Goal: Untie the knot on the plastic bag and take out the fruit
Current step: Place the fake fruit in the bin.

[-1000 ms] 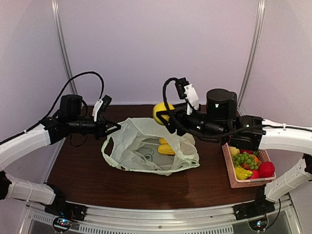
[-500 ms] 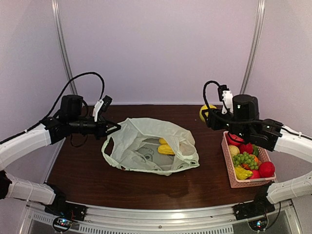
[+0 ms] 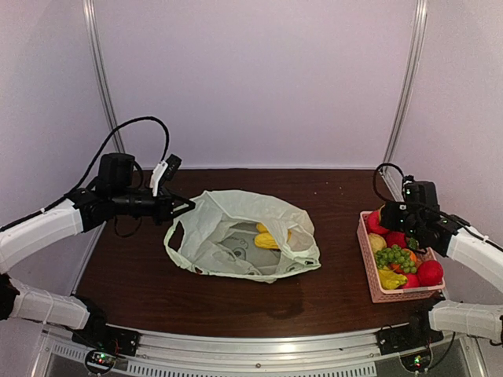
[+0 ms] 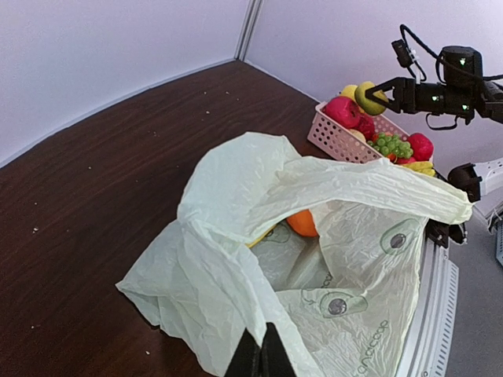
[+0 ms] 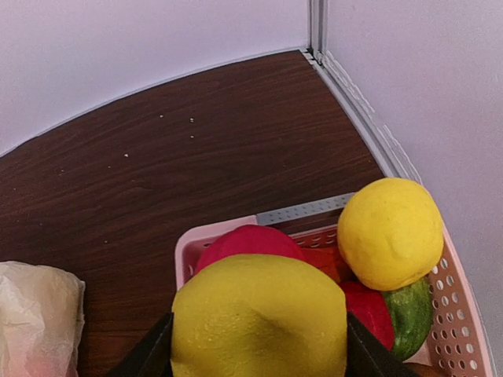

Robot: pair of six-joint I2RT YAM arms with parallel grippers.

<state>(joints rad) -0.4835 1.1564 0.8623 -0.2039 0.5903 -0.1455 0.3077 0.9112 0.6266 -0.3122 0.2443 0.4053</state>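
Observation:
The pale green plastic bag (image 3: pixel 236 239) lies open in the middle of the table, and no knot shows on it. My left gripper (image 3: pixel 187 206) is shut on the bag's left edge and holds the mouth up; its fingers (image 4: pixel 259 360) pinch the film. Inside lie yellow fruit (image 3: pixel 267 239) and an orange one (image 4: pixel 302 224). My right gripper (image 5: pixel 258 353) is shut on a large yellow fruit (image 5: pixel 259 318), which hangs over the far-left corner of the pink basket (image 5: pixel 189 250). That gripper (image 3: pixel 387 214) is at the far right.
The pink basket (image 3: pixel 376 292) holds a yellow lemon (image 5: pixel 389 232), red fruits (image 5: pixel 247 239) and green grapes (image 3: pixel 393 258). The enclosure wall and its frame post stand close behind the basket. Bare dark wood table (image 3: pixel 157 290) lies in front of the bag.
My right arm has swung from above the bag's far side to the basket at the right, with the yellow fruit in its grip. The left gripper and the bag have stayed put.

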